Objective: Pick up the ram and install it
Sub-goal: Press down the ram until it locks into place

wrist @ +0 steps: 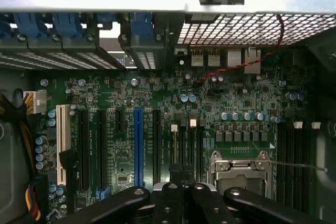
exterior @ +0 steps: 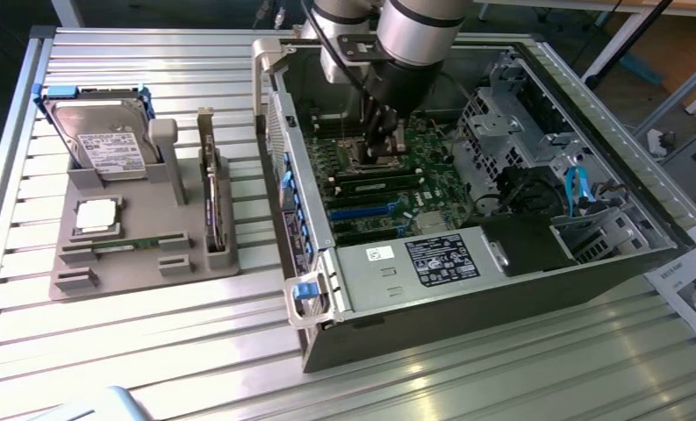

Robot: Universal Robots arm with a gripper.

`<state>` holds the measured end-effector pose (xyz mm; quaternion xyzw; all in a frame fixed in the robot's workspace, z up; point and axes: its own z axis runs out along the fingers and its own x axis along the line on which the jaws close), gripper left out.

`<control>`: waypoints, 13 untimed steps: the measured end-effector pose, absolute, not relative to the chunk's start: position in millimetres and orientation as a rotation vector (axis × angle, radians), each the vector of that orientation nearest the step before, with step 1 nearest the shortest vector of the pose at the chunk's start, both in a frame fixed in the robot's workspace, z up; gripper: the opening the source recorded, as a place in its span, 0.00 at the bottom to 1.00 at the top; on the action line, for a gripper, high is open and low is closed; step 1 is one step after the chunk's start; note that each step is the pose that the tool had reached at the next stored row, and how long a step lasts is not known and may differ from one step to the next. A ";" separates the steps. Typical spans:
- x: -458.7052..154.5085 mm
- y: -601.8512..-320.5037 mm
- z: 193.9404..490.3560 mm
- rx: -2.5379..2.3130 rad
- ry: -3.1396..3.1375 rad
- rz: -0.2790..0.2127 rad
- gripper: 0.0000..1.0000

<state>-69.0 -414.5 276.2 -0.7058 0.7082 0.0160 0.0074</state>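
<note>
ram (exterior: 129,243): thin green strip, seated on edge in a slot near the front of the grey fixture (exterior: 137,274). Chips on it are too small to make out. Long axis runs along the fixture's front edge, roughly exterior view's left to right. Top edge is exposed, with open air above it.

Neighbours: the silver-topped processor (exterior: 98,217) is just behind it, and grey slot blocks sit at both ends. The dark expansion card (exterior: 213,206) stands on edge just off its end at the exterior view's right. The hard drive (exterior: 108,140) is upright further back.

gripper (exterior: 385,158) is well apart from the ram, down inside the open PC case (exterior: 465,289), over the motherboard (wrist: 105,103) next to the CPU socket (wrist: 241,169). Claw (wrist: 182,184) is fully closed, and I can't see anything held between the tips. The memory slots (wrist: 184,145) lie directly ahead of the fingertips, with case walls on all sides.
</note>
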 end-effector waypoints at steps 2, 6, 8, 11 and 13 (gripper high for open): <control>-63.0 -414.5 276.1 -2.207 2.215 0.050 0.10; -52.7 -414.5 276.2 -2.207 2.215 0.050 0.10; -47.0 -414.6 276.2 -2.207 2.215 0.050 0.10; -39.1 -414.6 276.2 -2.207 2.215 0.050 0.10; -34.4 -414.6 276.2 -2.207 2.215 0.050 0.10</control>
